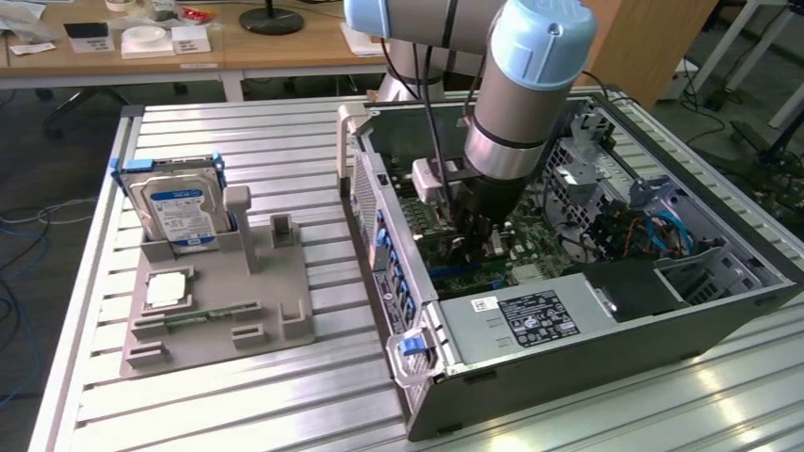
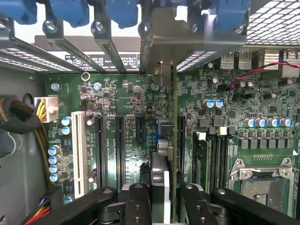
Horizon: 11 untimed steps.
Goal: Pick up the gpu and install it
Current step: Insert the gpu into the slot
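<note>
You have the arm reaching down into the open computer case, with the gripper low over the green motherboard. In the wrist view the gripper has its two black fingers pinching the gpu between them; the card stands on edge, seen from above as a thin line running from the jaws toward the rear wall of the case. Its silvery bracket sits up against that rear wall, among the blue slot clips. The card's lower edge lies along the motherboard next to the long black expansion slots; whether it is seated in a slot you cannot tell from here.

On the case's side toward the exterior view's left, a grey parts holder lies on the slatted table. It holds a blue-labelled hard drive standing upright, a square processor chip, and a slim memory stick standing on its long edge.
</note>
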Each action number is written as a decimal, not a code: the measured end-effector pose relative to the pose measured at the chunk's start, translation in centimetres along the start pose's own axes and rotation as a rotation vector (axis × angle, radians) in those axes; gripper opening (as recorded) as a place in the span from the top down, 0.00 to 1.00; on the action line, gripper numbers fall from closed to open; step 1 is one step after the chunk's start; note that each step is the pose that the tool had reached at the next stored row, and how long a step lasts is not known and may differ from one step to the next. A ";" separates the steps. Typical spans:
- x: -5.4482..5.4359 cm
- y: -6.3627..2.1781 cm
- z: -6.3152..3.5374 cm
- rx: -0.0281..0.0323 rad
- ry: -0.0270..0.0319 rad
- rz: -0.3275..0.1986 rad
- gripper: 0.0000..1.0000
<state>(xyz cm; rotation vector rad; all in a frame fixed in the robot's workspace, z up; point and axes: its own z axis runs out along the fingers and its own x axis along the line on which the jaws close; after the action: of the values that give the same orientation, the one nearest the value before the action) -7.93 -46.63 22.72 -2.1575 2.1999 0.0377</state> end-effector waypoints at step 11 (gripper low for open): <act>0.0 0.00 -0.26 0.0001 0.0040 0.000 0.72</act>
<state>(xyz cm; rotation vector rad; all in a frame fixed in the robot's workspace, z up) -7.94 -46.63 22.99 -2.1590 2.2025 0.0333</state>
